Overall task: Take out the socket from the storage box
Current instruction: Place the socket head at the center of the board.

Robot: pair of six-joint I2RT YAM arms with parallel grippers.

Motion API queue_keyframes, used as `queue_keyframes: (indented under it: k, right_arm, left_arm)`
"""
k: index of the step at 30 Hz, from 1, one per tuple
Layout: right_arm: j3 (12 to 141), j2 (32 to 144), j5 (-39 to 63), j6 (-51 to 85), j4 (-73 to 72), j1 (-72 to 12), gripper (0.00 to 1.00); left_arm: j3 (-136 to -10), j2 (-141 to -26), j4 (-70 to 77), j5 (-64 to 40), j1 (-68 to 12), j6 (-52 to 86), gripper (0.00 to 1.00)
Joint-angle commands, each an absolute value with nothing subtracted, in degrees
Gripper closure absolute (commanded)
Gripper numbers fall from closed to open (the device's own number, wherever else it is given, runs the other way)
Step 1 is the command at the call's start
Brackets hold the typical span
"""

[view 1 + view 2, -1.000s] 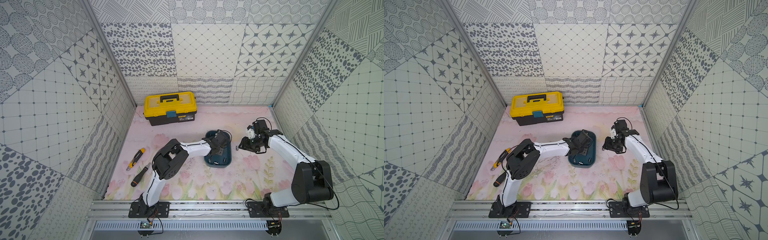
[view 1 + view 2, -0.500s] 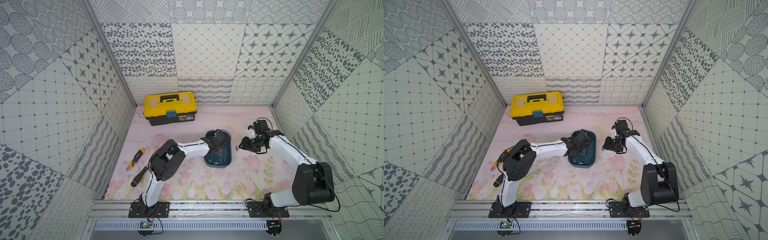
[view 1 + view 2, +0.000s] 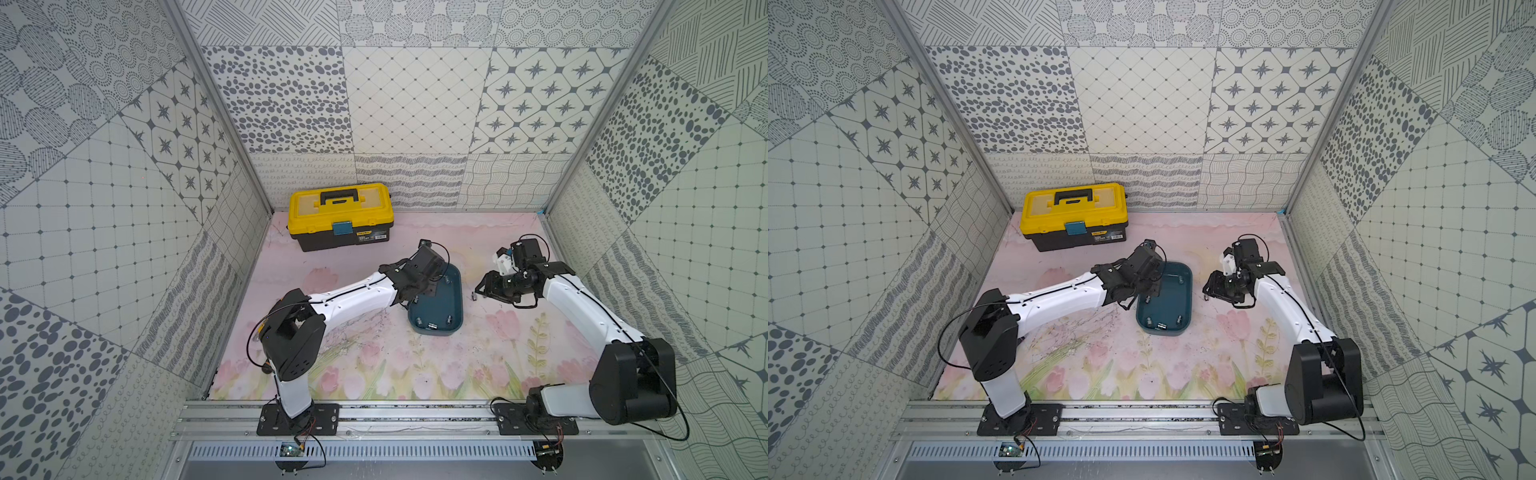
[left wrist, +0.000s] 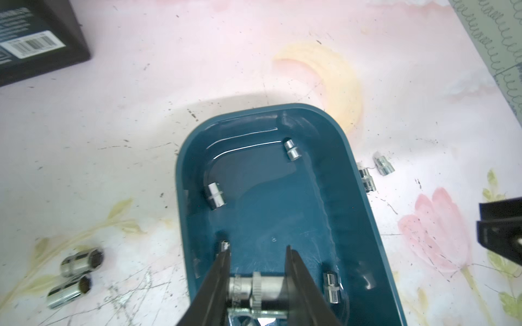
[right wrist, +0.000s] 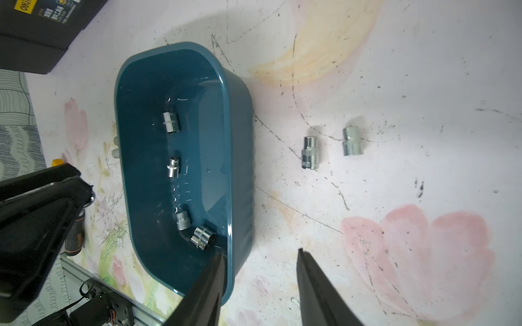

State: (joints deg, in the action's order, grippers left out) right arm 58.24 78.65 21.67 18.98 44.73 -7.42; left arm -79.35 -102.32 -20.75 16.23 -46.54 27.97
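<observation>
Overhead, in both top views, you have the left gripper (image 3: 417,286) reaching over the left side of the storage box (image 3: 452,309). The right gripper (image 3: 486,287) hangs near the box's right wall, outside it. Neither grip can be read from up here.

Left wrist view: the fingers (image 4: 217,279) are closed on a socket (image 4: 255,288). It lies crosswise between them, its long axis running from one finger to the other, and appears pinched end to end. It sits over the box floor, nearer the left wall than the right. It is already lifted clear of the floor. Other sockets (image 4: 216,196) lie loose in the box, and more rest on the mat (image 4: 113,113) along both long walls.

Right wrist view: the right gripper's jaws stand apart with nothing between them. One jaw is close by the box's wall; contact cannot be confirmed.

Judgement: the left arm has the piece. Your coming move is outward over the left wall, the nearer edge. An end-to-end hold may slip.
</observation>
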Motion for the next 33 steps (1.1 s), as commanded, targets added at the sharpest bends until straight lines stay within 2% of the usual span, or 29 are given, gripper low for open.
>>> queue_keyframes:
  k: [1, 7, 15, 33]
  right_arm:
    - [57.27, 76.64, 23.46, 20.41, 43.55, -7.72, 0.53]
    - [56.95, 76.73, 23.73, 20.83, 43.18, -8.35, 0.53]
    - [56.99, 77.50, 23.66, 21.44, 42.66, -9.29, 0.52]
    - [58.33, 79.00, 21.25, 21.48, 43.38, -12.30, 0.52]
  left_arm:
    - [-75.69, -97.39, -26.06, 18.53, -42.75, 30.59, 0.74]
    - [-68.27, -94.07, -28.24, 17.96, -38.10, 33.10, 0.74]
    - [-60.41, -93.64, -27.90, 16.75, -36.24, 35.91, 0.74]
    - [-54.91, -97.64, -22.27, 14.85, -36.12, 38.42, 0.72]
